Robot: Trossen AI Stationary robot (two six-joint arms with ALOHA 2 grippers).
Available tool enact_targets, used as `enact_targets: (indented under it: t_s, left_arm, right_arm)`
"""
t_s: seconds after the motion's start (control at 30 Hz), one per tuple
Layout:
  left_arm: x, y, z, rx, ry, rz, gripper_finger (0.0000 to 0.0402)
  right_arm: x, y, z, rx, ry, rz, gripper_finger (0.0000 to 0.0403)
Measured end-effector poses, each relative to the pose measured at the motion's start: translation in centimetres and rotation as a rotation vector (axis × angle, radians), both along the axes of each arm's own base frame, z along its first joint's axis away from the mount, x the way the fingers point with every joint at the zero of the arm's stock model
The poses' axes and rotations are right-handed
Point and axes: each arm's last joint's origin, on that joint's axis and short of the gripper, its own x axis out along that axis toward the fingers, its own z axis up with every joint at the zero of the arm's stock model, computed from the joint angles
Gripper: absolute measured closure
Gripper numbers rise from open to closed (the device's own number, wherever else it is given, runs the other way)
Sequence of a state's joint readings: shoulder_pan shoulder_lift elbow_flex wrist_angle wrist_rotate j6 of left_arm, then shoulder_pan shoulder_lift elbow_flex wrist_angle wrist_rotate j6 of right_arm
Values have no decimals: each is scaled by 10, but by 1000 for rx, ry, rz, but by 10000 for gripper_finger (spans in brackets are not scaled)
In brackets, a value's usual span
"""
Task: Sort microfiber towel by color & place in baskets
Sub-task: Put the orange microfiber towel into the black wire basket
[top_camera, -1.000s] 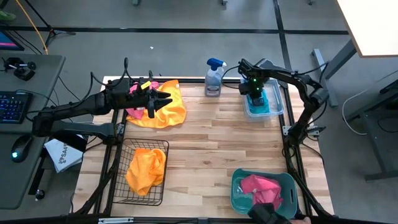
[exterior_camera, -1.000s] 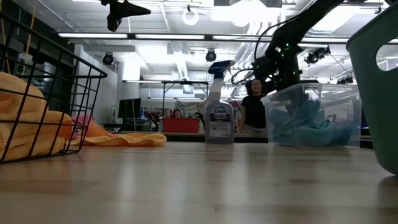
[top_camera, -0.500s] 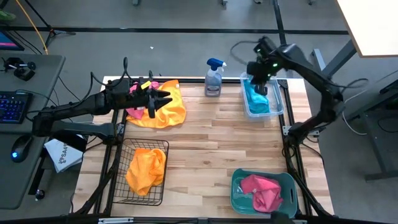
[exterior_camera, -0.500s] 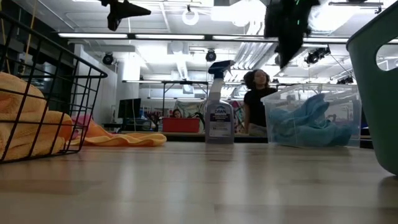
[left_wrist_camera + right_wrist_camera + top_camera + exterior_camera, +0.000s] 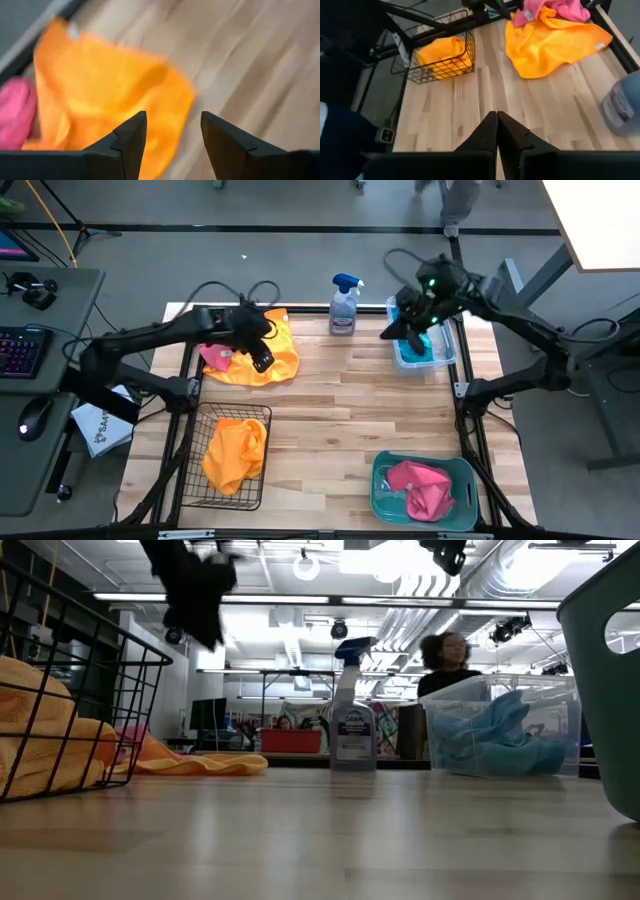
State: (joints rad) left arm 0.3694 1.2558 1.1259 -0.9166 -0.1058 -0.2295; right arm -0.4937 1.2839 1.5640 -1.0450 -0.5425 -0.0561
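Table (image 5: 340, 400): light wood planks, dark frame rails on the left and right edges; far-left corner holds a loose orange towel (image 5: 278, 352) spread flat, with a pink towel (image 5: 215, 357) touching its left edge; spray bottle (image 5: 343, 306) upright at far centre, between the orange towel and the clear tub (image 5: 445, 356); clear tub sits far right, blue cloth inside; wire basket (image 5: 196, 480) near left, an orange cloth in it; teal basket (image 5: 385, 470) near right, pink cloth inside; middle planks bare; low view shows bottle and tub standing level on the far edge.
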Motion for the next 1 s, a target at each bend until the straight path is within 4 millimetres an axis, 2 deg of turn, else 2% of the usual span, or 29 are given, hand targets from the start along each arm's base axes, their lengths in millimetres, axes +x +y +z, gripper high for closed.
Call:
enact_targets:
  t_s: [0.17, 0.4, 0.53, 0.77, 1.0]
  left_arm:
    - [9, 15, -40, -76, 225, -36, 224]
    - [6, 31, -75, -55, 326, 54, 224]
    - [4, 40, -91, -65, 326, 103, 224]
    - [17, 54, -115, -32, 324, 121, 224]
    - [24, 61, -150, -79, 439, 117, 224]
  right_arm:
    - [17, 24, -19, -33, 111, -51, 344]
    - [25, 46, -55, -114, 298, -156, 208]
    - [30, 55, -75, -102, 331, -162, 159]
    - [35, 61, -102, -60, 364, -179, 147]
    - [36, 61, -105, -37, 356, -203, 147]
